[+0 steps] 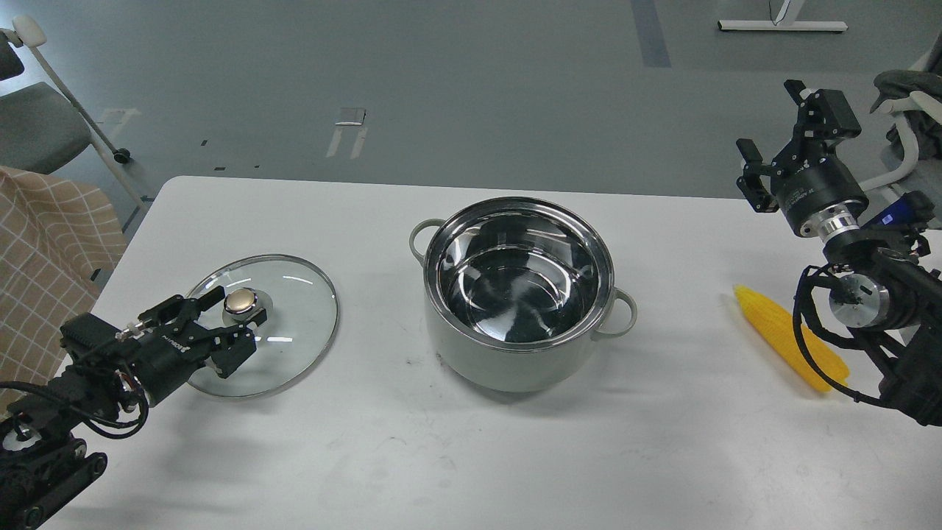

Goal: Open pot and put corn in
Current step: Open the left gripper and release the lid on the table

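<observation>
**Head view: lid off, corn transfer pending**

Head view showed the white table (471, 456) with the left gripper (224, 324) nearest, its fingers spread on either side of the gold knob of the round glass lid (294, 331), which lay flat left of the pot. The round pale grey-green pot (519, 294) stood mid-table, uncovered, its steel interior holding nothing. The long yellow corn cob (780, 324) lay on the table well right of the pot, untouched. Farthest, the right gripper (776, 143) hung raised above the table's right edge, fingers spread, holding nothing. Opening appeared complete; the next move would call for lowering the right gripper onto the cob.
</observation>
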You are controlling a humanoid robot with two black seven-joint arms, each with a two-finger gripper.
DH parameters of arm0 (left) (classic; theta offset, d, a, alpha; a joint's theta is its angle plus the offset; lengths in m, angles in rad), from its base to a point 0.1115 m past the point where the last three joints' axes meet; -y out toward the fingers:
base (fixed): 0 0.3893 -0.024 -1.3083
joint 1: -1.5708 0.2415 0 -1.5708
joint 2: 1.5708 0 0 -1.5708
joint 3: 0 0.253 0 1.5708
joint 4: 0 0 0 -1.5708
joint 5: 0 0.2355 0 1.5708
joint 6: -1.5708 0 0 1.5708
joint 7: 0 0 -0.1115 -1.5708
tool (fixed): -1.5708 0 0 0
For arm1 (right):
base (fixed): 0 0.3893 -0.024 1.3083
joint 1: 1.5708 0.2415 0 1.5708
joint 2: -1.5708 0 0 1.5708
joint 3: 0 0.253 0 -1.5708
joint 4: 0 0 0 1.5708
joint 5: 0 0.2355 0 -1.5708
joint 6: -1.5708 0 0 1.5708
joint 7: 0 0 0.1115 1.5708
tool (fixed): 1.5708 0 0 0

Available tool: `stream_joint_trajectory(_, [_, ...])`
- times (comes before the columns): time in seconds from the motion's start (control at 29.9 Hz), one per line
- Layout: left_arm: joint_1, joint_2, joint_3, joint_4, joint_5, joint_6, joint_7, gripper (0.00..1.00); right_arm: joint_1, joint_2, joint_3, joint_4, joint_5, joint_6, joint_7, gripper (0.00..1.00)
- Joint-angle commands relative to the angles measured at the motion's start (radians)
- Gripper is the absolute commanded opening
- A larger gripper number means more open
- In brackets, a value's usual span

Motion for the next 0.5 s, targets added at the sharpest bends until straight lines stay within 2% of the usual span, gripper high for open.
stream_joint_trajectory(0.0, [-0.005,0.016,-0.010,-0.015,-0.055,0.000,0.000,0.90,0.006,-0.009,-0.002,0.003,-0.003,0.001,0.000,1.00])
stream_joint_trajectory(0.13, [-0.052,0.081,-0.007,-0.099,-0.251,0.000,0.000,0.91,0.013,-0.064,-0.006,0.052,-0.080,0.001,0.000,1.00])
stream_joint_trajectory(0.2, [-0.072,0.101,-0.005,-0.134,-0.300,-0.027,0.000,0.92,0.015,-0.084,-0.008,0.060,-0.136,0.001,0.000,1.00])
stream_joint_trajectory(0.27, [-0.118,0.125,-0.013,-0.194,-0.413,-0.140,0.000,0.92,0.018,-0.113,-0.009,0.078,-0.225,0.001,0.000,1.00])
stream_joint_trajectory(0.47, [-0.236,0.159,-0.018,-0.272,-0.703,-0.326,0.000,0.92,0.052,-0.230,-0.043,0.156,-0.348,0.003,0.000,1.00])
